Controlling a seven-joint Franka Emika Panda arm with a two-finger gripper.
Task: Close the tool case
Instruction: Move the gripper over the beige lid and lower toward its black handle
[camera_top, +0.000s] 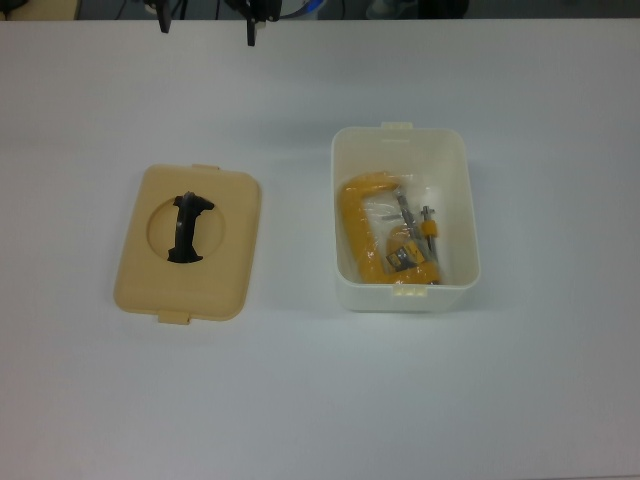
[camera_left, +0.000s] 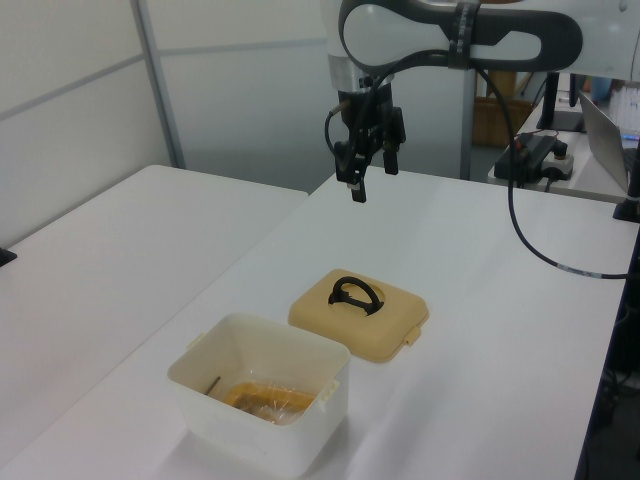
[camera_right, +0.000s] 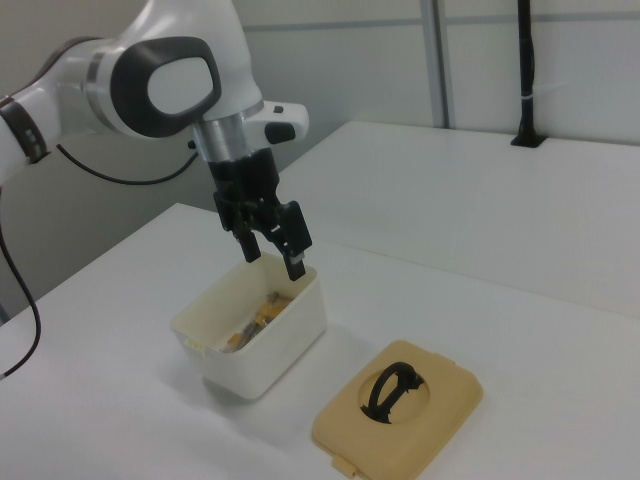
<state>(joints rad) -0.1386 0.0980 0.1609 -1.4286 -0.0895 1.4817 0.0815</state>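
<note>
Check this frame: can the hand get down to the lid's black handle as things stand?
Probably yes. The hand hangs open above the table, holding nothing, and the handle stands exposed atop the lid, which lies beside the box.

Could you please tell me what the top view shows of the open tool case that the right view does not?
Only the top view looks straight into the white box, showing the whole yellow C-clamp inside; of the arm it catches just two dark tips at its upper edge. Only the right view shows the gripper, open and empty, raised above the table. Both show the tan lid lying flat beside the box, black handle up.
</note>
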